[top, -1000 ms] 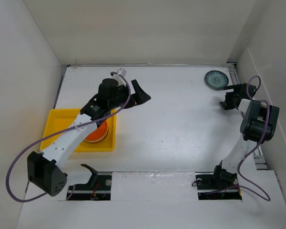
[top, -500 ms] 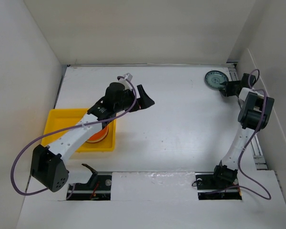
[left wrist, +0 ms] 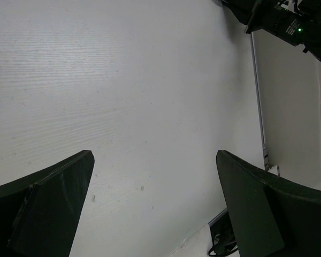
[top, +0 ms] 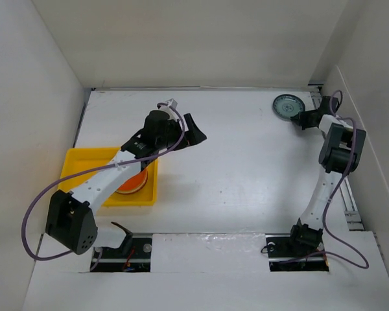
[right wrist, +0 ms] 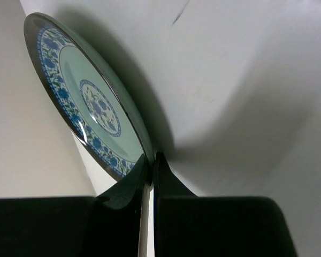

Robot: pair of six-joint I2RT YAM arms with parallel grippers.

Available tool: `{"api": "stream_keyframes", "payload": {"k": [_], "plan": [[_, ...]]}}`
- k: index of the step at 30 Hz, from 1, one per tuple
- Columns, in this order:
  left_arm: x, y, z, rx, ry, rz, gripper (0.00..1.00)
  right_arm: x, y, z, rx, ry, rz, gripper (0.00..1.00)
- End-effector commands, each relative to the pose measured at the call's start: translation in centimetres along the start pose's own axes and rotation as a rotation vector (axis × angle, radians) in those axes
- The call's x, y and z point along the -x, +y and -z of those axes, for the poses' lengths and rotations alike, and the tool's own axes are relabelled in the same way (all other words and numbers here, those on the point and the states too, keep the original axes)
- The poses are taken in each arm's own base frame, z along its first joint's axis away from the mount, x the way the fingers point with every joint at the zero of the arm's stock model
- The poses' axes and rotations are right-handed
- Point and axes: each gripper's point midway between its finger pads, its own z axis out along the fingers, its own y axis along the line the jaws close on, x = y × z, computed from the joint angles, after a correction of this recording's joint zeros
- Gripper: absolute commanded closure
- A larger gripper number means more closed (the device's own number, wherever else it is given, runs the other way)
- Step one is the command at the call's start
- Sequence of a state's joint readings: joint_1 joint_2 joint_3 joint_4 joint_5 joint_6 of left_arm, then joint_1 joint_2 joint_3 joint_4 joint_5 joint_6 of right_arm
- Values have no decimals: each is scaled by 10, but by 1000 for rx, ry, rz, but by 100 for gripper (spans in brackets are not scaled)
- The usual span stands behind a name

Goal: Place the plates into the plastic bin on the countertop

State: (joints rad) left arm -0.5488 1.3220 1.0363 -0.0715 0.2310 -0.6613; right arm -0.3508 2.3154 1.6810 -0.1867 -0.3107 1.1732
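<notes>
- One shallow rectangular bright yellow plastic bin (top: 74,162), by the near left edge of the flat white countertop (top: 246,168). One round glossy orange plate (top: 131,183) lies inside at its right end, partly under the left arm.
- One left gripper (top: 193,133), above bare countertop left of centre. Its dark fingers (left wrist: 43,209) are spread wide and hold nothing.
- One right gripper (top: 305,118), at the far right corner. Its fingers (right wrist: 123,187) are pressed together on the rim of a round glossy grey-teal plate with blue pattern (right wrist: 91,101) in that corner.
</notes>
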Motion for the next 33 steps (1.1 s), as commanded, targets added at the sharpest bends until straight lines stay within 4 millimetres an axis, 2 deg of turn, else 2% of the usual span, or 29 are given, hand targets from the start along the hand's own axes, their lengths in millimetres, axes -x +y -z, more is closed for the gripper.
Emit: {"api": "stream_keyframes", "payload": {"k": [1, 2, 3, 4, 5, 6, 7, 8, 9, 10, 11, 12, 13, 15, 17, 19, 22, 23, 24, 26, 27, 30, 31, 32, 33], "plan": [[10, 2, -8, -10, -36, -19, 1, -50, 40, 26, 60, 40, 185, 100], [15, -5, -7, -31, -46, -10, 1, -62, 47, 36, 77, 35, 233, 100], [15, -7, -14, -39, -37, -10, 1, -95, 37, 40, 70, 75, 287, 100], [20, -14, -17, -70, -46, -16, 1, -107, 54, 68, 125, 61, 361, 100], [24, -25, -18, -113, -37, -23, 1, -119, 52, 78, 127, 52, 395, 100], [24, -29, -21, -134, -28, -26, 1, -144, 52, 88, 152, 77, 444, 100], [23, -30, -32, -149, -15, -27, 1, -160, 24, 92, 116, 109, 464, 100], [21, -34, -35, -174, 5, -29, 1, -175, 35, 116, 181, 118, 508, 100], [24, -38, -38, -183, 8, -31, 1, -191, 30, 126, 200, 158, 523, 100], [21, -33, -46, -176, 17, -28, 1, -217, 11, 132, 213, 215, 548, 100], [22, -33, -50, -175, 18, -27, 1, -228, 17, 149, 267, 242, 565, 100], [24, -34, -52, -175, 20, -15, 1, -240, 15, 157, 294, 278, 566, 100], [22, -32, -55, -169, 26, -12, 1, -261, 6, 167, 323, 354, 586, 100], [26, -30, -60, -161, 2, -4, 1, -281, 11, 185, 371, 405, 615, 100], [21, -25, -65, -158, 6, 11, 1, -299, 5, 200, 408, 470, 638, 100], [24, -22, -67, -138, -12, 21, 5, -305, 14, 220, 454, 478, 641, 100], [22, -20, -68, -140, -13, 41, 8, -320, 15, 240, 501, 543, 665, 100], [15, -14, -72, -126, 3, 56, 14, -324, 16, 249, 524, 571, 672, 100], [15, -14, -72, -125, 3, 57, 16, -335, 13, 254, 531, 606, 686, 100], [15, -13, -74, -125, 3, 57, 26, -341, 17, 267, 564, 619, 702, 100], [15, -13, -74, -125, 3, 57, 40, -341, 19, 270, 570, 618, 696, 100], [16, -11, -74, -112, 2, 59, 74, -344, 17, 274, 574, 626, 702, 100], [16, -11, -74, -112, 1, 50, 92, -344, 17, 274, 574, 626, 702, 100], [14, -7, -74, -92, 7, 55, 100, -346, 16, 276, 579, 643, 704, 100], [22, -8, -71, -77, -21, 53, 100, -351, 14, 278, 580, 655, 710, 100]]}}
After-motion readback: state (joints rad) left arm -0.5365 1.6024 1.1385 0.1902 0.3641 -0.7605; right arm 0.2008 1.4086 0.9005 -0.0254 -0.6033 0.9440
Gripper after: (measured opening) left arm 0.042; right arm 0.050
